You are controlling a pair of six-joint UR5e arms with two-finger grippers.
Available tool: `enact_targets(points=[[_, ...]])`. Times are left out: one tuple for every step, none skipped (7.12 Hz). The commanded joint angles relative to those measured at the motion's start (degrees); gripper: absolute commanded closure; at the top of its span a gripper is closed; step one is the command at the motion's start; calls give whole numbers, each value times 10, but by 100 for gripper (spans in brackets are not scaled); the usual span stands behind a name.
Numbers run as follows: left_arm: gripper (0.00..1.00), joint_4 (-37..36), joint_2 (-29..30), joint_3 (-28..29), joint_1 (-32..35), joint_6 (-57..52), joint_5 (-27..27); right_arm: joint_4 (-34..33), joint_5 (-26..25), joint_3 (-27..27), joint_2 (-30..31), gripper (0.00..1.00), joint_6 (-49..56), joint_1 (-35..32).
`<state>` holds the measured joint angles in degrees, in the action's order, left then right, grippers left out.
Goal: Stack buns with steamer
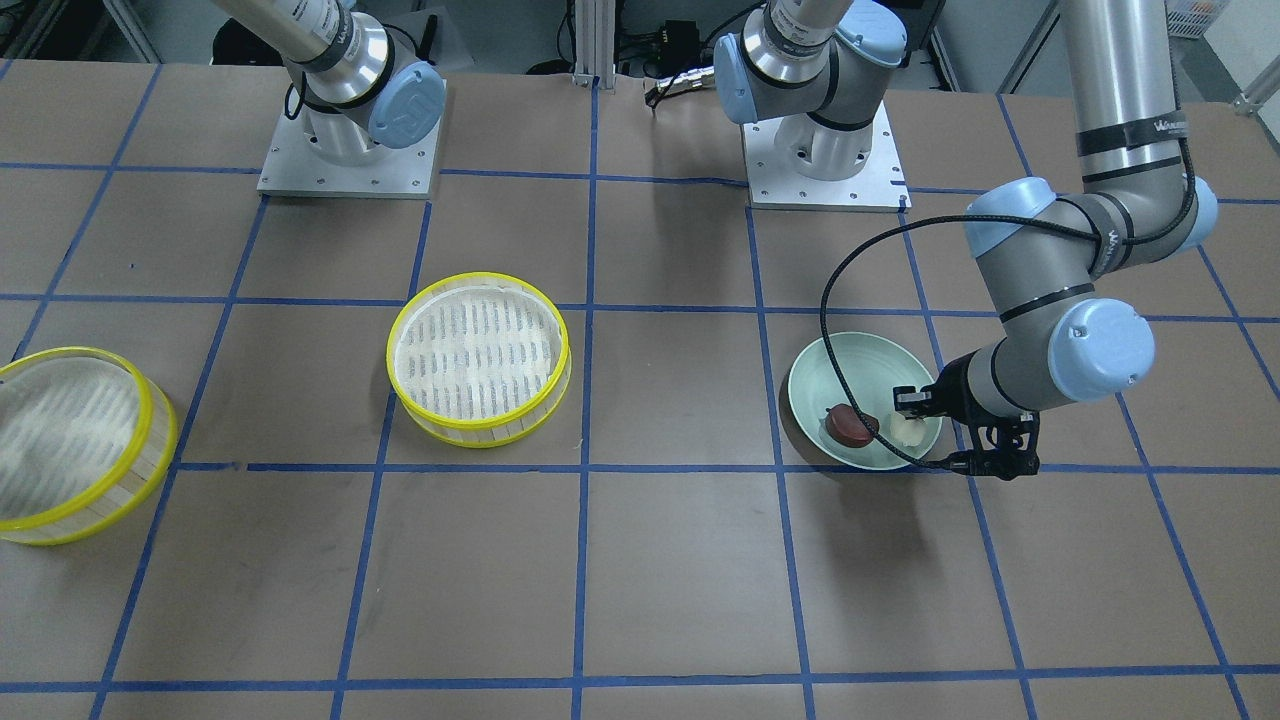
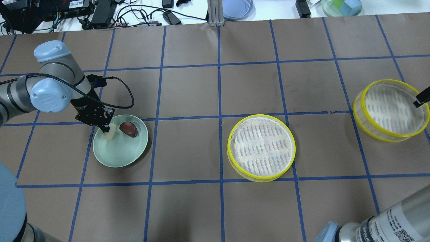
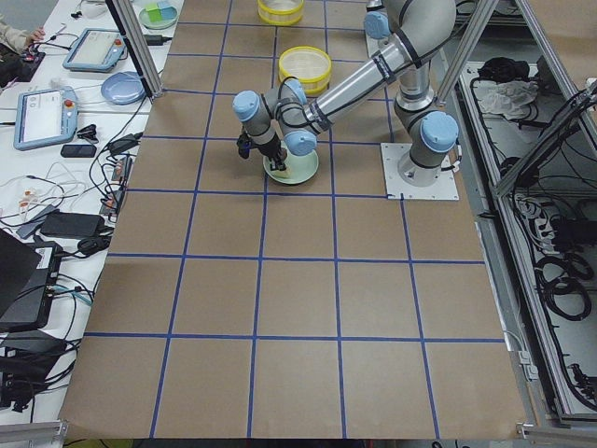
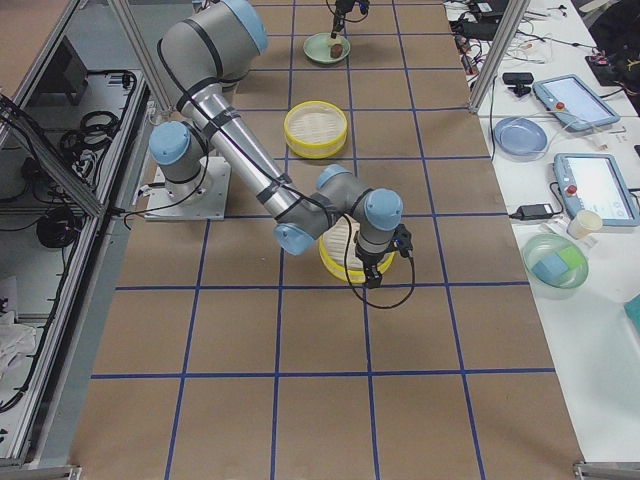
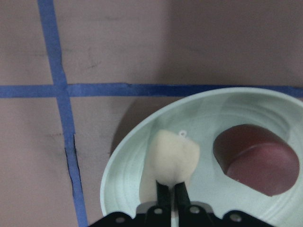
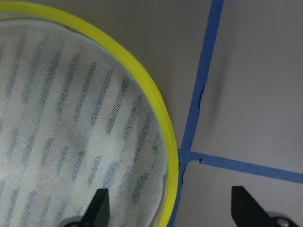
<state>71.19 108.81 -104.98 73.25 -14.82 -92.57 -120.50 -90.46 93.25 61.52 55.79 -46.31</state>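
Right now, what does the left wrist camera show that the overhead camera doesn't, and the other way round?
Only the left wrist view: a close-up of the left arm's fingers, almost touching each other at the near end of the cream bun. Only the overhead view: two yellow-rimmed steamers, one mid-table and one near the right edge, plus the left arm reaching in. Both: the green plate, the cream bun, the red-brown bun beside it, and the brown table.
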Motion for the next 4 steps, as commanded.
enact_targets(points=[[100, 66, -43, 48, 27, 9, 31, -4, -8, 2, -11, 68, 3, 1], [100, 87, -55, 70, 67, 93, 45, -4, -9, 3, -10, 89, 3, 1], [100, 83, -57, 77, 144, 185, 58, -1, -9, 3, -10, 100, 0, 1], [100, 54, -53, 83, 245, 285, 57, 1, -10, 3, -5, 100, -2, 1]])
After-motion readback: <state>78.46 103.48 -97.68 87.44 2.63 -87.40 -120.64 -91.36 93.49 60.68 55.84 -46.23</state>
